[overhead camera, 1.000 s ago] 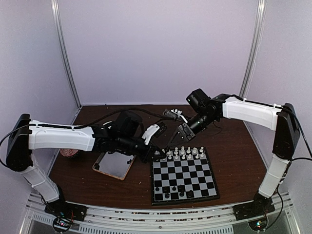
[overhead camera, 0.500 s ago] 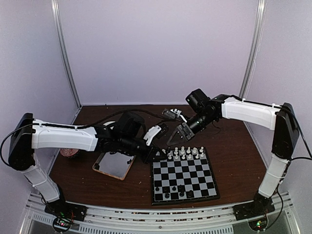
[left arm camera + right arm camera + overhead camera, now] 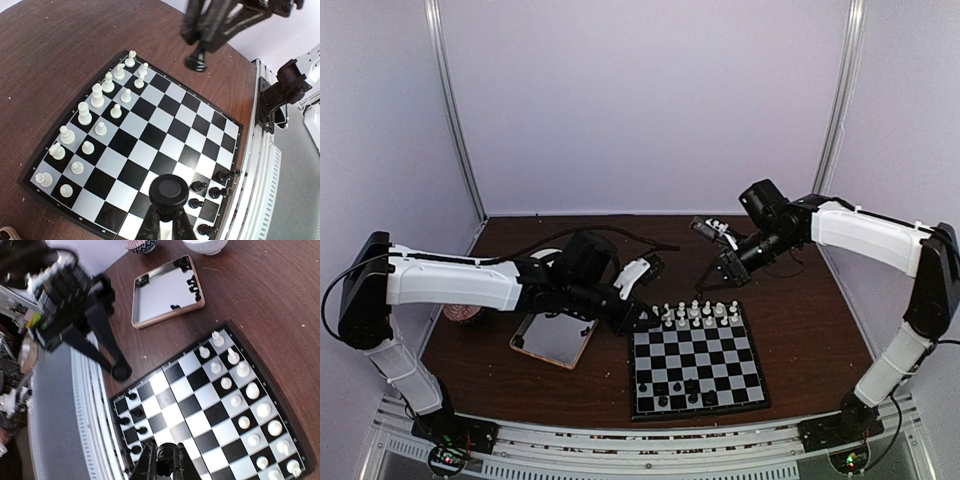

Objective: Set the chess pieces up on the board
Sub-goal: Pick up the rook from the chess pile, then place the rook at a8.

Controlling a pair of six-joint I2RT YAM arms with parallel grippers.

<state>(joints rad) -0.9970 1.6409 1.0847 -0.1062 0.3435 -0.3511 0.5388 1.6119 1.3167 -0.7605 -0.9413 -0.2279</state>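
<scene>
Two pincers each clamp a single chess piece, fingers closed tight on it. The left pincer holds a black piece by the 11 o'clock corner of the board. The right pincer holds a second black piece just past 12 o'clock. White pieces fill the two 12 o'clock rows, and a few black pieces stand at 7 o'clock. A tray lies on the surface at 9 o'clock.

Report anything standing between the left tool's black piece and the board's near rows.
Nothing visible does. The left tool holds its black piece by the white pieces at the far edge; the board's middle squares are bare.
</scene>
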